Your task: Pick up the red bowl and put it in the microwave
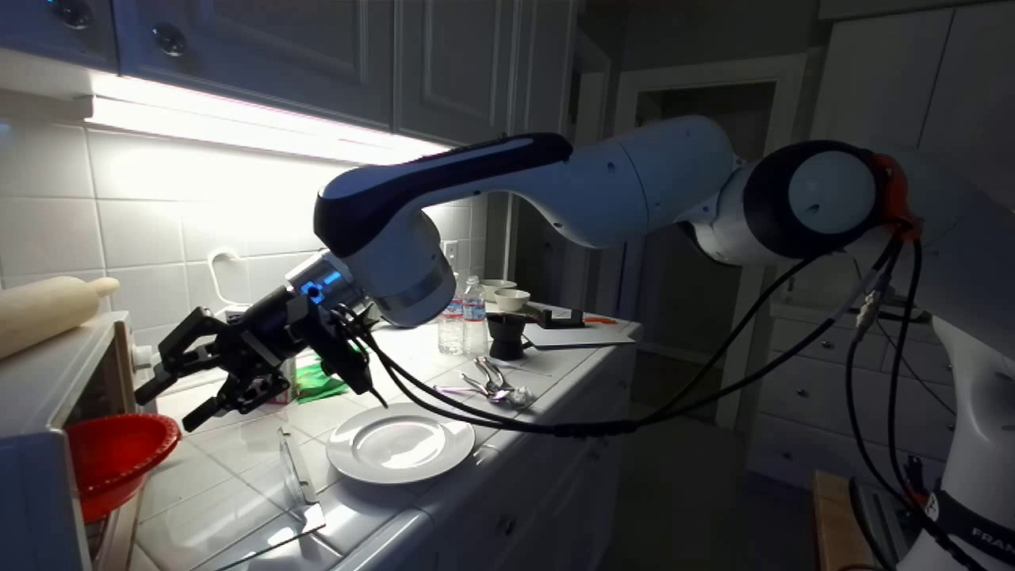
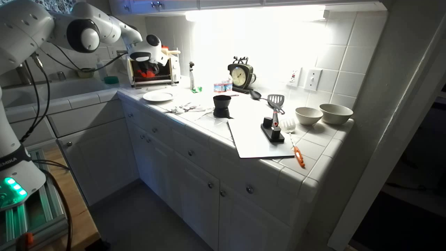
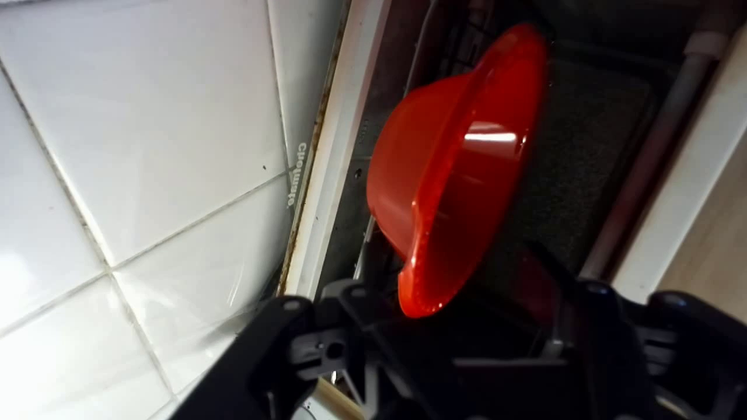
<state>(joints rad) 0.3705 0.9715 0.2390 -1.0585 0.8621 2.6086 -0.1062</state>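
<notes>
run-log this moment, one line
red bowl: in microwave opening, part jutting out | fingers: open, rim contact unclear | status: not gripped, placement looks unfinished | note: microwave resembles a toaster oven

The arm (image 1: 595, 194) is white with black panels (image 1: 452, 170), dark screw holes (image 1: 611, 167) and, at right in an exterior view, an orange band (image 1: 896, 194). Cables (image 1: 595, 429) and gripper (image 1: 166, 409) are black, the dark collar (image 1: 962, 525) reads "FRAN", green lamps (image 2: 16, 187) glow.
</notes>
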